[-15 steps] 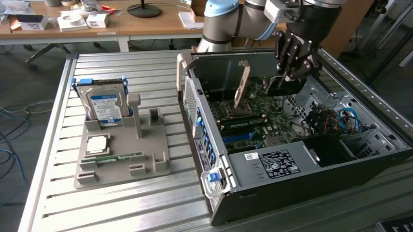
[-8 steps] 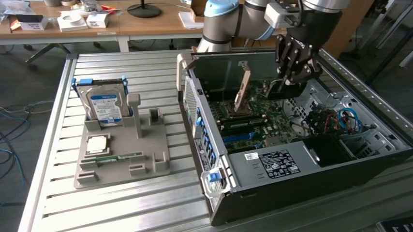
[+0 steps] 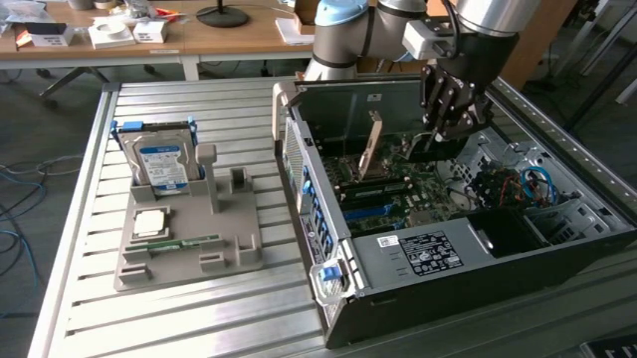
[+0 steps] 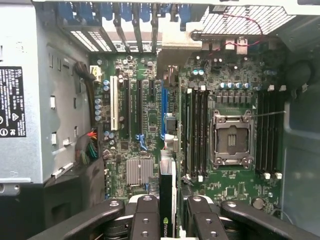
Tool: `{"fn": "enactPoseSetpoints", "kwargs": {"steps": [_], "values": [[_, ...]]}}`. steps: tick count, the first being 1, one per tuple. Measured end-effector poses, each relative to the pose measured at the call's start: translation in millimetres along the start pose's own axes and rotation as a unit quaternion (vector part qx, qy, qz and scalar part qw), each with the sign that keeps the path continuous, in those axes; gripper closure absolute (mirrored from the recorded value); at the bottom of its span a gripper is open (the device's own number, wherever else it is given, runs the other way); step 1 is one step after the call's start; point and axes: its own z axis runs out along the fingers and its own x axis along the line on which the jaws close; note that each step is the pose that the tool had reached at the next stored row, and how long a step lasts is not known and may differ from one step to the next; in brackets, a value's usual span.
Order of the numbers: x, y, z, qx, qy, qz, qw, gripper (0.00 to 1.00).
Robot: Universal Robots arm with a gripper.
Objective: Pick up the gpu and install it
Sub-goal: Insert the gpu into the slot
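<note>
Gripping the gpu (image 4: 167, 182) edge-on, jaws mostly closed on it, the tool (image 4: 169, 205) hangs above the motherboard (image 4: 145, 100) in the case (image 3: 418, 298).

From where I stand I count one open computer case (image 3: 438, 253), one gpu (image 4: 167, 200) and one processor socket (image 4: 232, 139). On the table (image 3: 149, 321) there is one grey holder (image 3: 239, 250), one hard drive (image 3: 162, 165), one processor chip (image 3: 151, 222) and one memory stick (image 3: 184, 243).
</note>
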Motion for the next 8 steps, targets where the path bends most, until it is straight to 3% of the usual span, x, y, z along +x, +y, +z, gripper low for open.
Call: {"fn": "enactPoseSetpoints", "kwargs": {"steps": [8], "values": [[0.4, 0.5, 5.0, 0.0000, 0.0001, 0.000, 1.0000, 0.74]]}}
